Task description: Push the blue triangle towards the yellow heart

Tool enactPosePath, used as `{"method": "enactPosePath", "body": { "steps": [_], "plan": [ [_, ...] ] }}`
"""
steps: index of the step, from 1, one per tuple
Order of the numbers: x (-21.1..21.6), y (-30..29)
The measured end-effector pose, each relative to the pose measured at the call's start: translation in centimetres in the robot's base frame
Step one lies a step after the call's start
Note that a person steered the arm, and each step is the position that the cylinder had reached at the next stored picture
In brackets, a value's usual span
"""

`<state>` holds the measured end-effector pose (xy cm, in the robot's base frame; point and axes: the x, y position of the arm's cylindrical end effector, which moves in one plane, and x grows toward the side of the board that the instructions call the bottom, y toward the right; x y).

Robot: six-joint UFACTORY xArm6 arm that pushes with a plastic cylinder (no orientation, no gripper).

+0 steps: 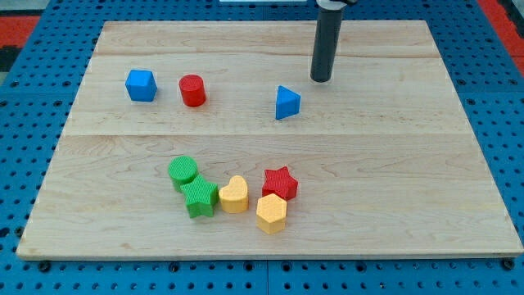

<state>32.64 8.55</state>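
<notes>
1 blue triangle point(287, 102) near my tip point(321, 79), apart; yellow heart point(234, 195) well below; no hand visible.

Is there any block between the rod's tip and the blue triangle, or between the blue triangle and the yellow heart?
Nothing visible blocks either path. My tip is up-right of the blue triangle, bare board between. From there down-left to the yellow heart is bare too; the red star sits just right of that line.

bare board between blue triangle point(287, 102) and yellow heart point(234, 195), red star point(280, 182) just beside heart
</notes>
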Motion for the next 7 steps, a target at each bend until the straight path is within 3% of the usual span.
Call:
{"method": "enactPosePath", "body": {
  "steps": [5, 7],
  "plan": [
    [0.7, -7.2],
    [3.0, -1.8]
  ]
}}
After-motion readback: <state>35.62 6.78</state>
